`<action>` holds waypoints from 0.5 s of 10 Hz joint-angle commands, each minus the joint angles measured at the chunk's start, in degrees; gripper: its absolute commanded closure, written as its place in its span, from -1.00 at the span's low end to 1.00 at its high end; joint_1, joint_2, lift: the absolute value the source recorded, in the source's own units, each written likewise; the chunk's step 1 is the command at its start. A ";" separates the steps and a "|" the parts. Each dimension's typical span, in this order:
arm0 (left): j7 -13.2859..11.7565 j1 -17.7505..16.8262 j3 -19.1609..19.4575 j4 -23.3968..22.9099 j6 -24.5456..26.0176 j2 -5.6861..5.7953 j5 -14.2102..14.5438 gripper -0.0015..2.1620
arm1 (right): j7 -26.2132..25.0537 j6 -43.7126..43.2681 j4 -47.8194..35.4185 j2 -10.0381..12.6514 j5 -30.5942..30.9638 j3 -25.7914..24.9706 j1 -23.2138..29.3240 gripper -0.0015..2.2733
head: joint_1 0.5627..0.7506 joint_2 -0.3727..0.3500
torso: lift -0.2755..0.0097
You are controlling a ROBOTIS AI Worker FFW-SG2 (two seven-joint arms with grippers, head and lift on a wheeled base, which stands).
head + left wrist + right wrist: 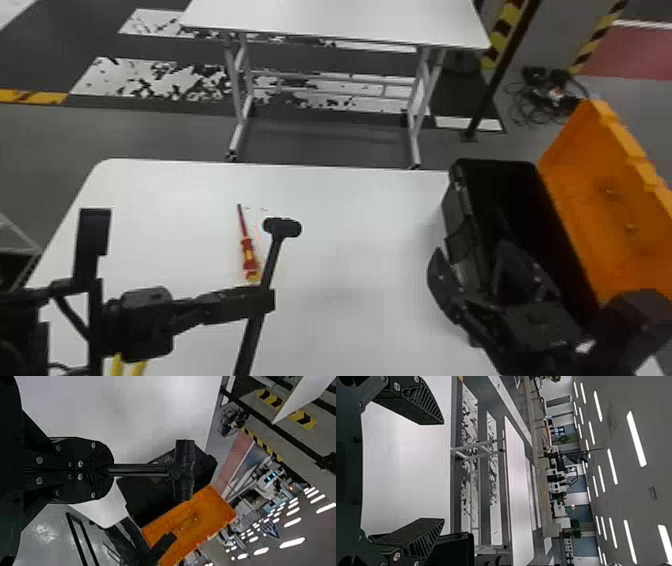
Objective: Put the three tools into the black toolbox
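While head view shows screwdriver, left end effector grips hammer; right wrist view: right end effector wide.

No text, number or sign can be read. Any distant lettering is perhaps rendered too small.

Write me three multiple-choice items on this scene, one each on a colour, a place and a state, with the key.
1. What colour is the lid of the black toolbox?
A) Green
B) Orange
C) Blue

2. Where is the screwdriver?
A) On the near table
B) In the toolbox
C) On the floor

3. How is the left tool?
A) Wide open
B) Shut on the screwdriver
C) Shut on the hammer

Key:
1 B: the raised lid shows orange.
2 A: it lies on the white tabletop.
3 C: its fingers meet around the hammer's handle.
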 commanded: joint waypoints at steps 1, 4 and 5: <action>-1.42 -0.76 -0.41 0.99 0.15 -1.64 2.06 0.75 | 1.06 3.67 -2.55 -0.26 -1.01 -1.25 1.14 -0.88 | 0.41 -0.31 | 0.57; -2.30 0.73 -2.52 0.81 -4.24 -1.11 0.12 0.75 | 7.65 25.12 -9.41 -0.70 -13.84 -10.47 0.62 -0.89 | 0.41 -0.44 | 0.57; -2.30 1.53 -3.31 0.64 -6.00 -0.67 -0.93 0.75 | 9.32 33.91 -11.25 -0.61 -17.71 -13.73 -0.26 -0.88 | 0.41 -0.46 | 0.57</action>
